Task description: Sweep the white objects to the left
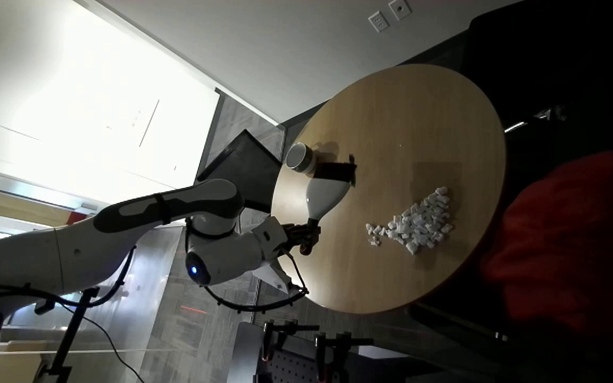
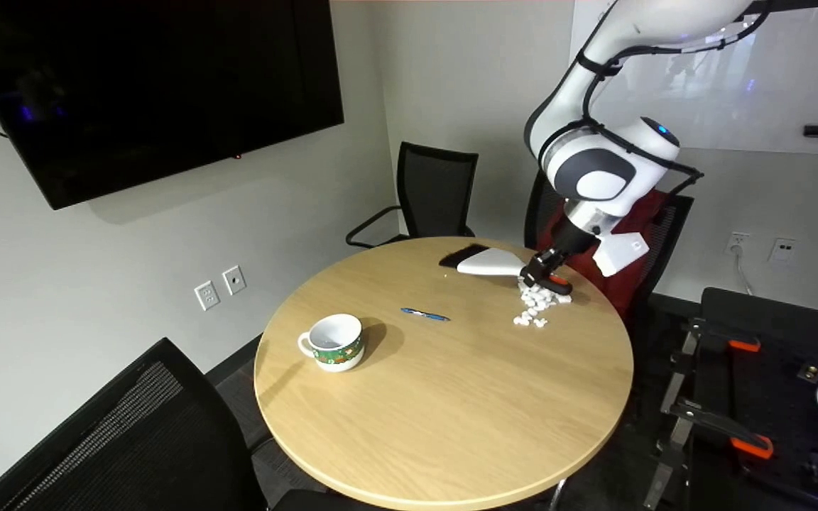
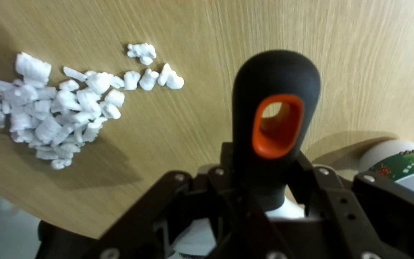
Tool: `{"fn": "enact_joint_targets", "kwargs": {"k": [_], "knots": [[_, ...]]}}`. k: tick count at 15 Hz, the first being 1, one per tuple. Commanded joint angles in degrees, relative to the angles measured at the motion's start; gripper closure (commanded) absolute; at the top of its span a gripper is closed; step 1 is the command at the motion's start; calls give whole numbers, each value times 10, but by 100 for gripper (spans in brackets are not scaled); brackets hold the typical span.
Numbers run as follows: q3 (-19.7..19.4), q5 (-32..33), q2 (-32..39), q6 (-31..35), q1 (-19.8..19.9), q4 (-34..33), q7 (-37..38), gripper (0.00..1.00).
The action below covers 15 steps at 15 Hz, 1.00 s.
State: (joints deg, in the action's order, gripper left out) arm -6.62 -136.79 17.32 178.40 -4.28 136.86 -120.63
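Observation:
The white objects are a loose cluster of small white bits on the round table. They show in both exterior views (image 1: 418,223) (image 2: 538,299) and at the left of the wrist view (image 3: 56,115), with a few bits strung out from the pile. My gripper (image 1: 313,234) (image 2: 535,272) (image 3: 262,162) is shut on the black handle of a hand brush (image 1: 328,196) (image 2: 491,262) (image 3: 277,72). The handle has an orange-lined hole; the body is white with dark bristles. The brush is beside the cluster, apart from it in the wrist view. The gripper partly hides the cluster in an exterior view.
A white mug with a green band (image 1: 300,158) (image 2: 336,346) (image 3: 401,162) stands on the round table (image 2: 451,426). A blue pen (image 2: 425,314) lies on the table. Black chairs (image 2: 437,191) stand around it. A dark bench with clamps (image 2: 757,383) is beside the table.

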Motion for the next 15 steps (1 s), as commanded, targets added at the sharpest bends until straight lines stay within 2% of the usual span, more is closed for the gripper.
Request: {"fn": "enact_joint_targets", "kwargs": {"k": [1, 6, 9, 10, 11, 15], "knots": [[86, 64, -71, 10, 100, 46, 148, 88], [181, 177, -72, 21, 216, 70, 378, 88], [213, 276, -70, 51, 259, 97, 516, 88], [218, 292, -71, 64, 262, 108, 539, 88], [195, 264, -51, 36, 246, 84, 485, 63], [204, 282, -51, 47, 256, 98, 514, 63]]}}
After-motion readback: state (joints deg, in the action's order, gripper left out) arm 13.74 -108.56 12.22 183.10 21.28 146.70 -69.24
